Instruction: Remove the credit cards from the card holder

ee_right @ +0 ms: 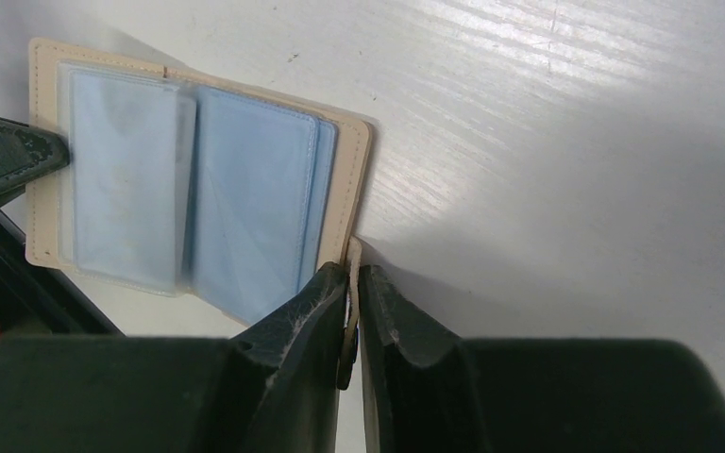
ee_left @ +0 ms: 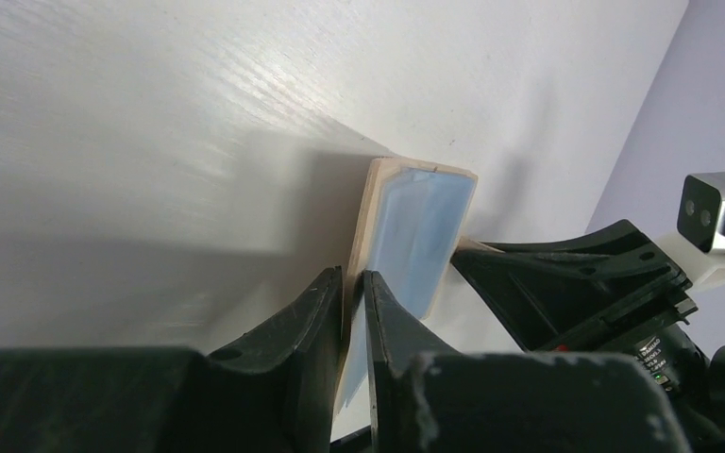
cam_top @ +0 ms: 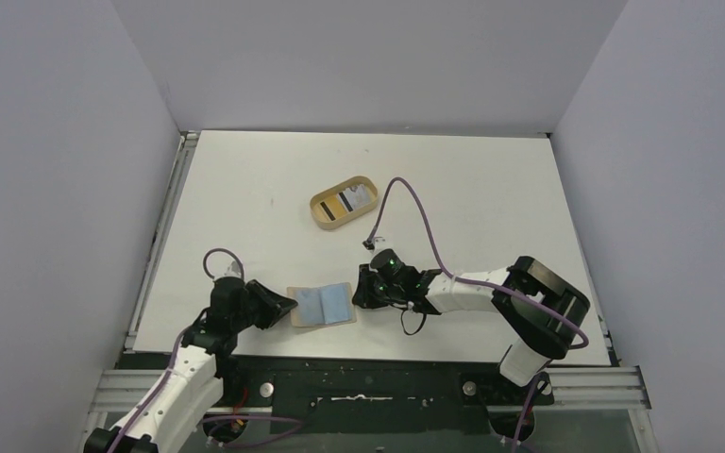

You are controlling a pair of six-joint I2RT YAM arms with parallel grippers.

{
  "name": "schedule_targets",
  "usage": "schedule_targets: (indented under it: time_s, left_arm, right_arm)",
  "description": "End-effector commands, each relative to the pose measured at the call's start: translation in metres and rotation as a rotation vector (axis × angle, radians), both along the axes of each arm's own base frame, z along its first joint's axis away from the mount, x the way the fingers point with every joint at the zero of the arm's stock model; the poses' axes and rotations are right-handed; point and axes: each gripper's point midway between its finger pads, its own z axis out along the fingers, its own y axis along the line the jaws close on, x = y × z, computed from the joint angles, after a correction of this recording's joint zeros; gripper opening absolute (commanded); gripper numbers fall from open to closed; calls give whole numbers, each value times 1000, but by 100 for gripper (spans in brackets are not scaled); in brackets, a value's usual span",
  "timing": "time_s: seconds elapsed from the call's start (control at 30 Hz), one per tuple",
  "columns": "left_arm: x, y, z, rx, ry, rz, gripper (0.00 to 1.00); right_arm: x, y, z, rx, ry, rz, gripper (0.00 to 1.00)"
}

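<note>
The left gripper (ee_left: 354,285) and right gripper (ee_right: 352,275) are pinching opposite edges of the tan bifold card holder (cam_top: 322,305), seemingly emptied, its whitish striped credit cards (cam_top: 351,199) lying in the oval wooden tray (cam_top: 316,211) beyond.

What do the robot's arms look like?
The left arm and right arm have white links and black joints. The left gripper and right gripper have black wedge-shaped fingers. Purple cables loop along them, and a small green light glows on the right wrist.
</note>
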Motion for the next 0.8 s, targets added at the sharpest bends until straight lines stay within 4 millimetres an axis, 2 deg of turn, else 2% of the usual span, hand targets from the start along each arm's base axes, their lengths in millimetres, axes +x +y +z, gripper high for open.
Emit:
schedule_targets:
  time_s: [0.0, 0.3, 0.43, 0.6, 0.7, 0.77]
  left_arm:
    - [12, 4, 23, 23, -70, 13, 14]
    - [11, 11, 22, 20, -75, 50, 20]
    - [11, 10, 20, 2, -74, 55, 14]
    - [11, 11, 21, 6, -74, 59, 0]
    - [10, 12, 23, 10, -76, 59, 0]
    - [11, 13, 25, 16, -83, 60, 0]
  right_arm:
    - [-12, -14, -24, -76, 44, 11, 15]
    - [-12, -13, -24, -73, 48, 15, 15]
    - [-12, -13, -24, -72, 48, 18, 15]
    - [-13, -13, -24, -70, 47, 19, 15]
    - [-12, -13, -23, -70, 45, 19, 15]
    - [-10, -15, -17, -82, 25, 20, 18]
